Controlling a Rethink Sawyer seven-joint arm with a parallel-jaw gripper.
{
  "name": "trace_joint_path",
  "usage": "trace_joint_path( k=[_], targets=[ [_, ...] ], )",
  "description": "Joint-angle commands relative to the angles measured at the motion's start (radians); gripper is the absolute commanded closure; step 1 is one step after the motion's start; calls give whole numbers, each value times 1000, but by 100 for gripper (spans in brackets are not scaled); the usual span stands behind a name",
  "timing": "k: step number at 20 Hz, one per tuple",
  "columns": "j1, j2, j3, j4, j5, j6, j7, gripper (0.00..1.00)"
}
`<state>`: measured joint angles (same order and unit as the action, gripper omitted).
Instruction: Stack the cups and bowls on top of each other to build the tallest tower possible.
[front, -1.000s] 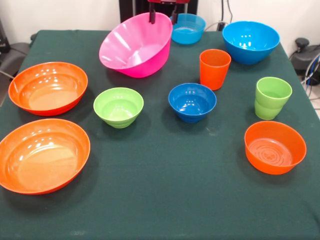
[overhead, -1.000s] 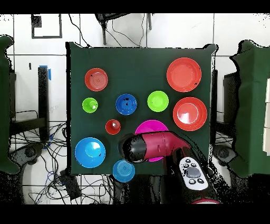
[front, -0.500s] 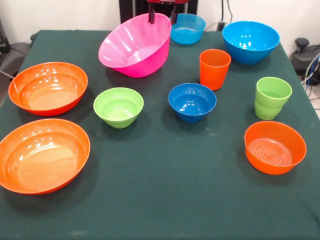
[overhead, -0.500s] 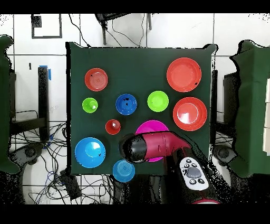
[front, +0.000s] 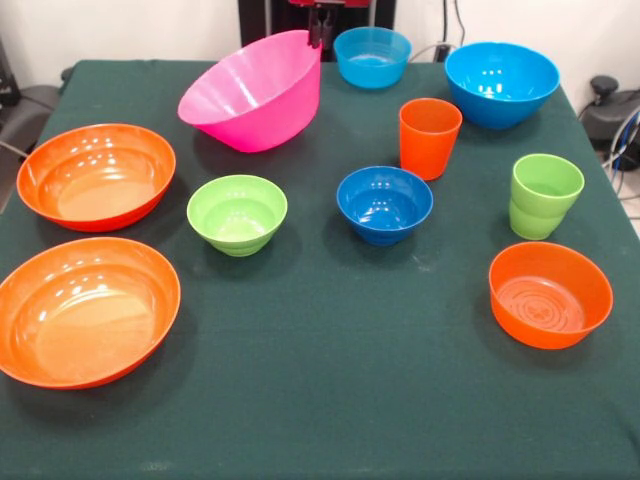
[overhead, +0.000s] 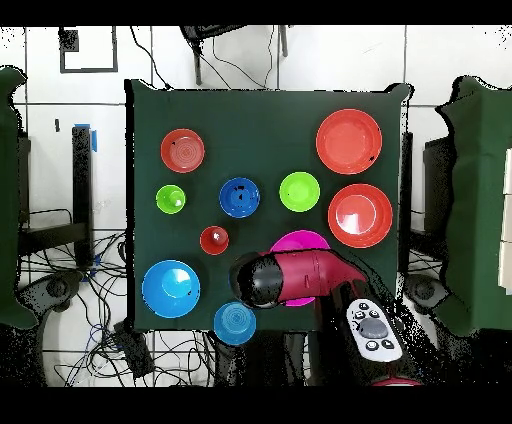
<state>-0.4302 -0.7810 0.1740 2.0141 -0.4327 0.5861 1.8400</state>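
My gripper (front: 320, 28) is shut on the far rim of the big pink bowl (front: 250, 95), which hangs tilted with its mouth facing left. In the overhead view the arm (overhead: 290, 278) covers most of the pink bowl (overhead: 300, 242). Two wide orange bowls (front: 95, 175) (front: 85, 310) sit apart at the left. The lime green bowl (front: 237, 213) and dark blue bowl (front: 384, 203) stand mid-table. The orange cup (front: 429, 137) and green cup (front: 545, 195) stand upright at the right, with the smaller orange bowl (front: 550, 293) in front of them.
Two sky blue bowls (front: 500, 82) (front: 371, 55) sit along the back of the table, to the right of the pink bowl. The green cloth (front: 330, 400) runs to the table's edges. Cables (overhead: 120, 340) lie on the floor beside the table.
The pink bowl has swung left in the front view, carried by its rim, and its mouth has turned further toward the left. Everything else stayed put.
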Motion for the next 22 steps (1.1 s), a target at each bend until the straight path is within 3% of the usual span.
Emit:
trace_joint_path(
  k=[1, 13, 22],
  targets=[
    [-16, 80, 63, -4, 19, -7, 25, 100],
    [-25, 82, 63, -6, 11, -7, 13, 100],
    [17, 151, 3, -6, -68, -208, 91, 100]
  ],
)
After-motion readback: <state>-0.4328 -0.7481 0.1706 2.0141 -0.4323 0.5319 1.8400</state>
